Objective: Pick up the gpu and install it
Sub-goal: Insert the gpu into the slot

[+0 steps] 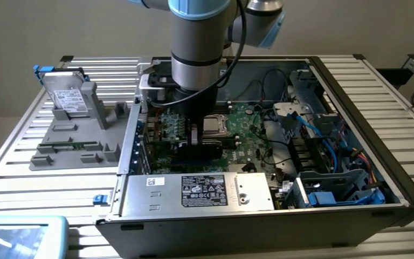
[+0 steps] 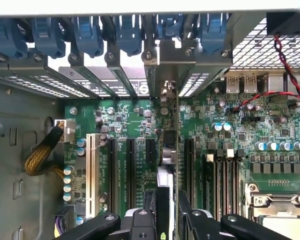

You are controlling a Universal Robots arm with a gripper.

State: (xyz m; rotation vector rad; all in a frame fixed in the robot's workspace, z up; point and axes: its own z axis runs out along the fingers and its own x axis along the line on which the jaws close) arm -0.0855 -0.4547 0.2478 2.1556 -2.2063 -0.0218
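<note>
gpu [image 2: 164, 187], a thin flat black expansion card, sat edge-on between the fingers of the gripper [image 2: 166, 222]. The fingers were narrowed onto both its faces, so we read it as held. It was over the slot end of the green motherboard [image 2: 125, 120], near the rear wall of the black open computer case [image 1: 365, 108]. The card ran in line with the long black expansion slots [image 2: 131, 170], between two of them as far as we could tell. We couldn't tell whether its edge was touching a connector or hanging just above one.

Our view on doing this step well:
- Keep the card's long edge parallel to the slot.
- Keep its metal end lined up with the open bay under the row of blue plastic retention clips [image 2: 87, 35].
- Push straight down, evenly along the length, no tilt.
- Watch the small blue-topped capacitors [image 2: 80, 145] by the white slot [image 2: 91, 170], and the memory slots [image 2: 225, 175] on the card's other side.

The wrist view gave us the slot lines, the clips and the card's heading. The exterior view gave us the arm standing upright inside the case, with its grey wrist housing [image 1: 196, 65] in front of the slot. It also showed the silver power supply with its black label [image 1: 203, 191] along the case's near edge. Outside the case, on the exterior view's left, a silver hard drive with a white label [image 1: 67, 97] rested on a grey moulded fixture [image 1: 70, 145] on the slatted aluminium worktop [image 1: 20, 167].
</note>
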